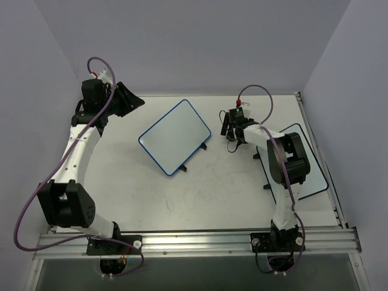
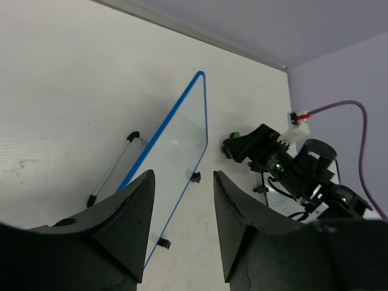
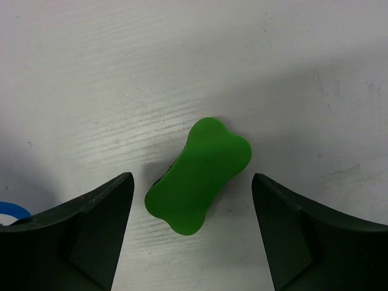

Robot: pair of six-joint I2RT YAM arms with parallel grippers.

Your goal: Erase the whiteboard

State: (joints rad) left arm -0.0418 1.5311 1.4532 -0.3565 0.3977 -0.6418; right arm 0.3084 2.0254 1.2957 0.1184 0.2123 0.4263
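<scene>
**Operator:** Location of the whiteboard (image 1: 174, 137)?

**Technician:** Centre of the top view, slightly left of the middle, on the table (image 1: 230, 200). The blue-framed board is turned diagonally and leans back on its small black feet (image 1: 204, 146), which sit along its lower right edge. Its face reads plain white in this view. In the left wrist view it is seen at a slant, running from centre top to lower centre.

**Operator:** Condition of the left gripper (image 1: 130, 100)?

**Technician:** Jaws apart, nothing between them. It hangs at the upper left of the top view, well apart from the whiteboard, with its fingers directed toward the board.

**Operator:** Condition of the right gripper (image 3: 191, 179)?

**Technician:** Jaws apart. A green bone-shaped eraser (image 3: 197, 176) lies on the table between the two fingers, turned diagonally. A gap shows on each side, so neither finger touches it. In the top view this gripper is right of centre, near the whiteboard's right corner.

**Operator:** Other items?

**Technician:** A black-framed white board (image 1: 318, 179) leans back on small black feet at the right edge of the top view, partly hidden under the right arm.
</scene>
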